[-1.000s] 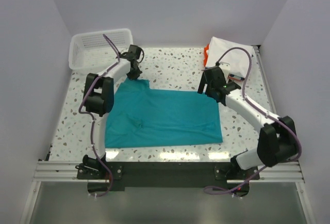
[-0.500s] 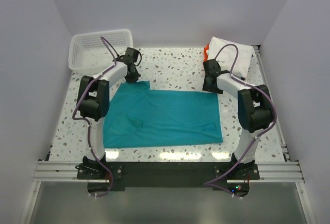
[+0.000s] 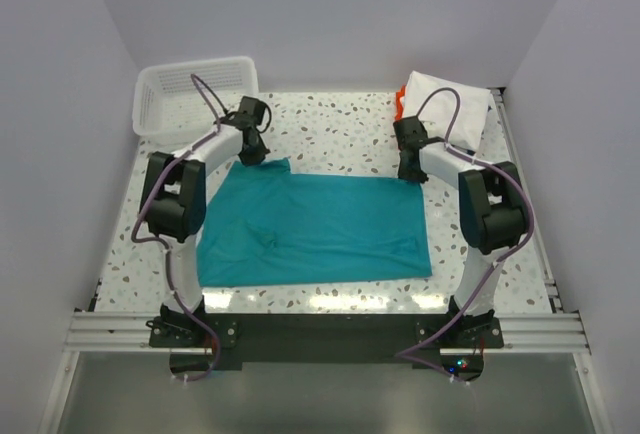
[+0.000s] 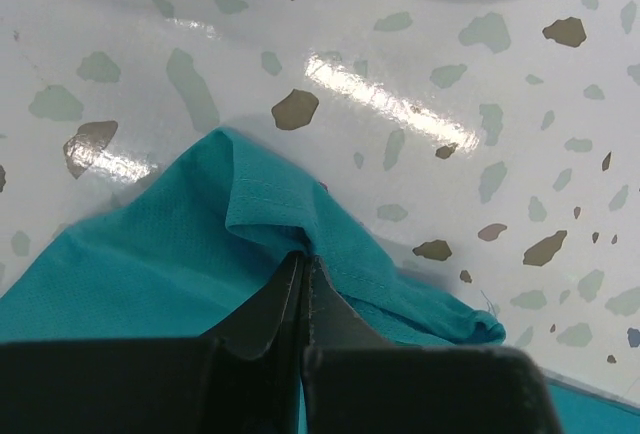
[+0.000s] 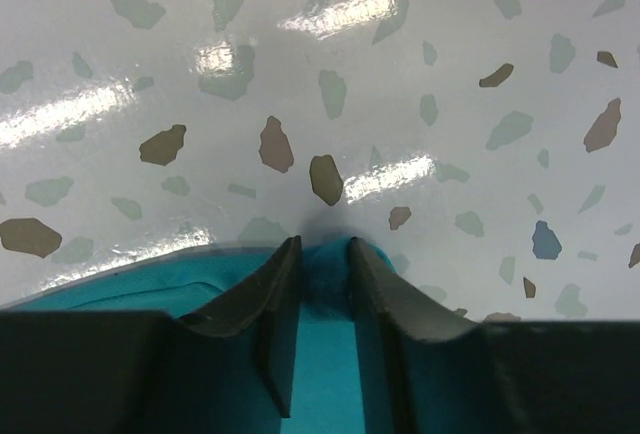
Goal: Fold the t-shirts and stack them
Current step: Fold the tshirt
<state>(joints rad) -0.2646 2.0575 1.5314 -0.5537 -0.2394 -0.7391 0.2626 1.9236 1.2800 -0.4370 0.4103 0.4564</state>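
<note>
The speckled tabletop point(image 3: 340, 134) is carrying a teal t-shirt point(image 3: 320, 229) lying flat, a white basket point(image 3: 190, 89) far left, and a white t-shirt point(image 3: 450, 99) with an orange t-shirt point(image 3: 399, 104) peeking out far right.

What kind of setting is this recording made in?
Probably a lab robot cell, not a home: plain walls box in a speckled table, two arms are bolted to a metal rail, and a teal t-shirt lies spread for folding.
</note>
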